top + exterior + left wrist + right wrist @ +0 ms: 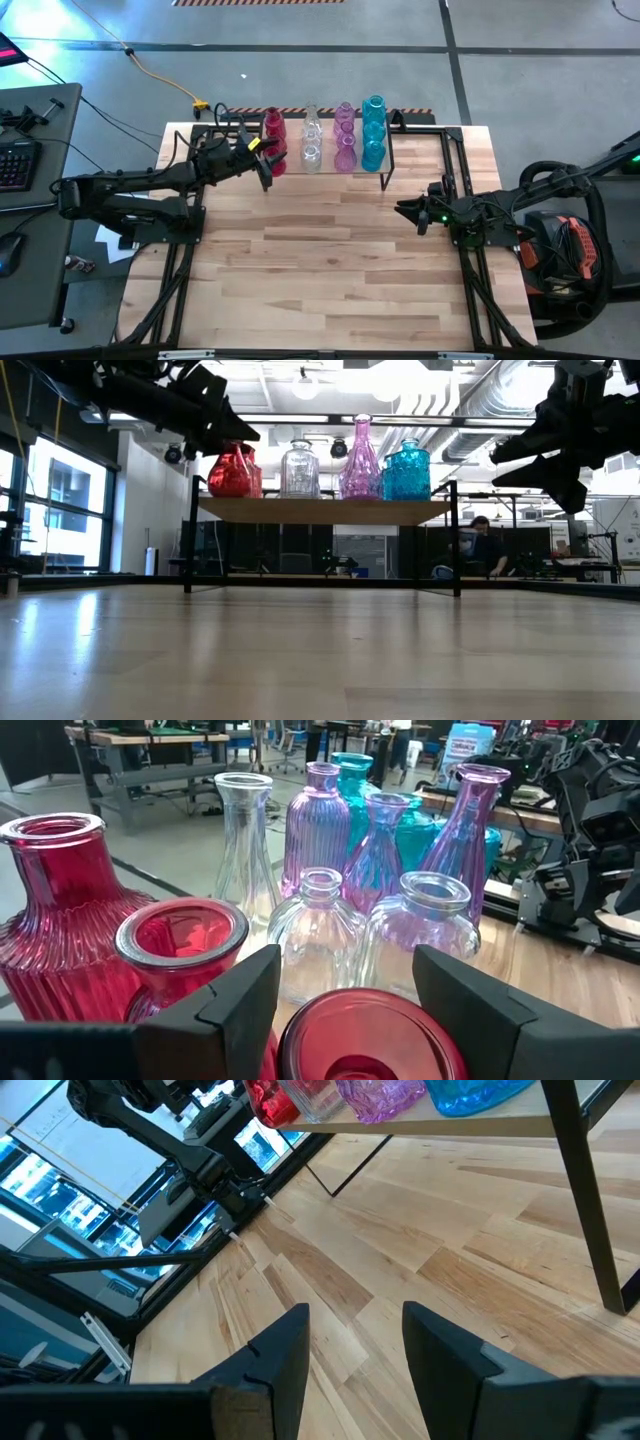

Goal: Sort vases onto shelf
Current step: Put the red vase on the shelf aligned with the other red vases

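The shelf (320, 510) stands at the table's far middle and carries the vases in rows: red (273, 128), clear (311, 140), pink-purple (345, 140) and teal (374, 135). All stand upright on their bases. My left gripper (350, 1010) is open at the shelf's left near corner. Its two fingers flank the mouth of the nearest red vase (365, 1040); I cannot tell whether they touch it. My right gripper (412, 214) hovers open above the table to the right of the shelf, with nothing between its fingers.
Bare plank tabletop (330, 270) stretches from the shelf to the near edge. The shelf's black leg (590, 1200) stands close ahead of my right gripper. A desk with a keyboard (15, 165) lies off the table's left. A person (485, 545) sits in the room behind.
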Available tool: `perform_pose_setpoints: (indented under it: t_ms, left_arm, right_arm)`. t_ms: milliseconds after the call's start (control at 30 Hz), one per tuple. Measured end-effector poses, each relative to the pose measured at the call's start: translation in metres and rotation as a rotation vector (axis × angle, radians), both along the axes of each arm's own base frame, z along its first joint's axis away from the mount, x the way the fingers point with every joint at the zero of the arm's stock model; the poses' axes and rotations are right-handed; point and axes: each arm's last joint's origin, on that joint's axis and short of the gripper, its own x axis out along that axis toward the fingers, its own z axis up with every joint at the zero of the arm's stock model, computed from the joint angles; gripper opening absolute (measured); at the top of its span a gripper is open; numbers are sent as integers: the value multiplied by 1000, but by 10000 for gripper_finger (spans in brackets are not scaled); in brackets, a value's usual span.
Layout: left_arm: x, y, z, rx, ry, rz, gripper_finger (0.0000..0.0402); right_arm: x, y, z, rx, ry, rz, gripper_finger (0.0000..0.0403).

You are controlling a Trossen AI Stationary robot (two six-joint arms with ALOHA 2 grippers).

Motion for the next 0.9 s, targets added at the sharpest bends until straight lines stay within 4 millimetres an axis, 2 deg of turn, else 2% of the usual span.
perform_pose_setpoints:
  t_ms: [467, 667, 900]
  left_arm:
    - [0, 0, 4, 38, -25, -7, 221]
    - [-1, -1, 12, 123, -56, -33, 221]
    - [-10, -7, 25, 163, -121, -79, 221]
  right_arm:
    - [0, 0, 0, 0, 0, 0, 142]
    - [0, 0, 0, 0, 0, 0, 142]
    - [0, 0, 0, 0, 0, 0, 142]
